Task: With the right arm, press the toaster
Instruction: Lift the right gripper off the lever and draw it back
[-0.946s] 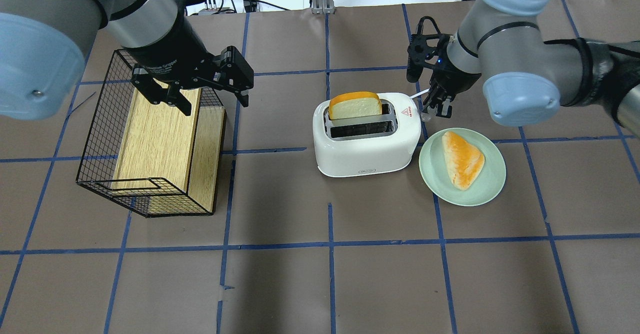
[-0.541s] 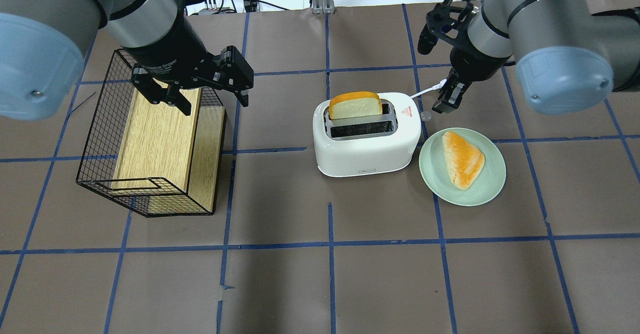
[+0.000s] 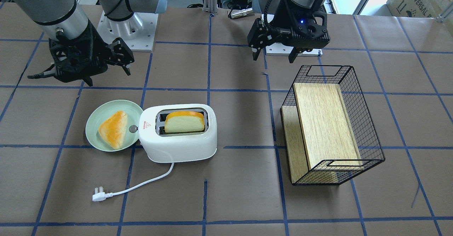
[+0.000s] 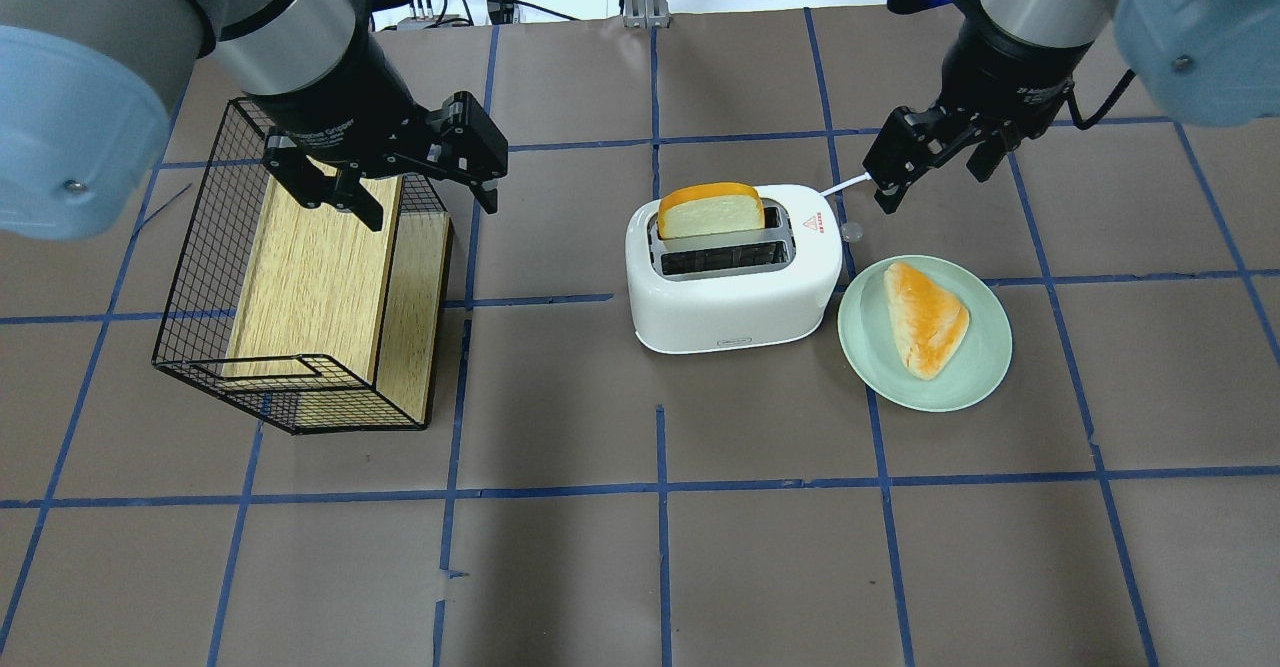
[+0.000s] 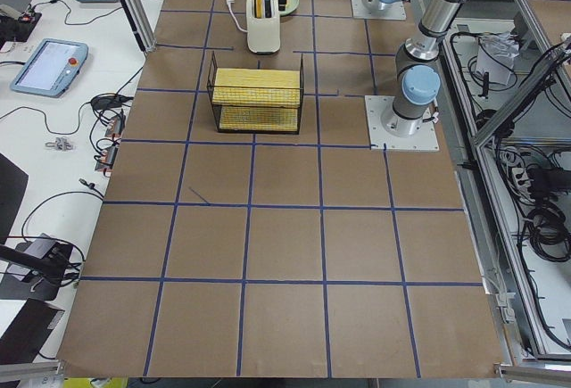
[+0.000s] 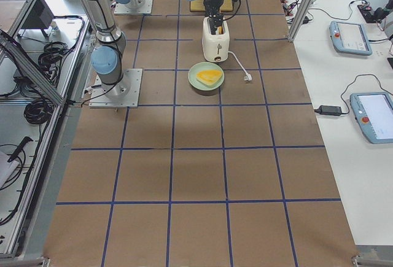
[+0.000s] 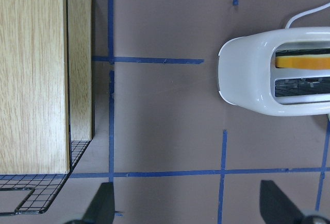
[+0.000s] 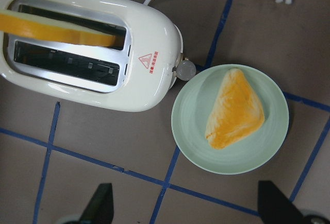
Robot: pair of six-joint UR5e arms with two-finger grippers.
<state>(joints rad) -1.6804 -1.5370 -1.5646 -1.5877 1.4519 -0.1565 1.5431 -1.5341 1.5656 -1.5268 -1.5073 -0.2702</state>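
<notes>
Left gripper (image 4: 433,214): I see it hanging high over the open surface to the right of the wire basket (image 4: 200,277), jaws spread wide, nothing held.
Wire basket: lies on its side, left of centre, with a wooden block (image 4: 310,277) inside.
Open room: a broad strip of brown surface (image 4: 560,247) lies between basket and toaster. The near half is taped grid, and the far edge runs just behind both arms.
Toaster (image 4: 735,297): mid-surface, upright, with a bread slice (image 4: 710,215) standing out of the slot farther from the robot. The lever knob (image 4: 852,232) juts from its right end.
Plate (image 4: 990,377): pale green, just beside that right end, carrying a triangular toast (image 4: 925,317).
Right gripper (image 4: 937,190): raised, beyond and right of the knob and apart from it. Jaws splayed wide, empty.
Cord: white, trailing to a plug (image 3: 97,196) on the operators' side.
</notes>
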